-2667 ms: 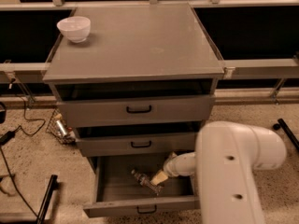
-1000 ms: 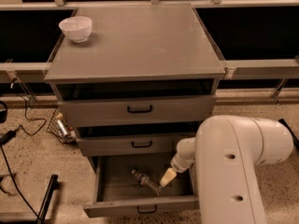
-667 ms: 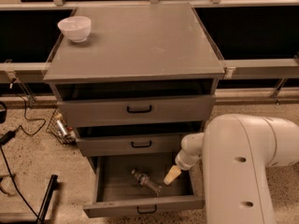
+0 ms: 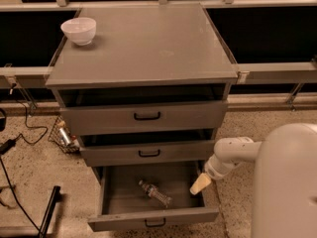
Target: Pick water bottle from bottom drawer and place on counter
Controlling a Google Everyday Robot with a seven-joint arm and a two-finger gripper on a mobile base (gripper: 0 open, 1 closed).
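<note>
The water bottle (image 4: pixel 155 193) lies on its side in the open bottom drawer (image 4: pixel 153 218), cap pointing back left. My gripper (image 4: pixel 199 184) hangs at the drawer's right wall, to the right of the bottle and apart from it, holding nothing. The white arm (image 4: pixel 233 155) reaches in from the lower right. The grey counter (image 4: pixel 148 43) tops the cabinet above.
A white bowl (image 4: pixel 79 30) stands on the counter's back left corner. The two upper drawers (image 4: pixel 146 117) are slightly open. A wire basket with small bottles (image 4: pixel 63 134) sits on the floor left of the cabinet. Cables and a black leg (image 4: pixel 47 214) lie at lower left.
My gripper has moved right and up, away from the bottle to the drawer's right wall. The bottle has stayed in place.
</note>
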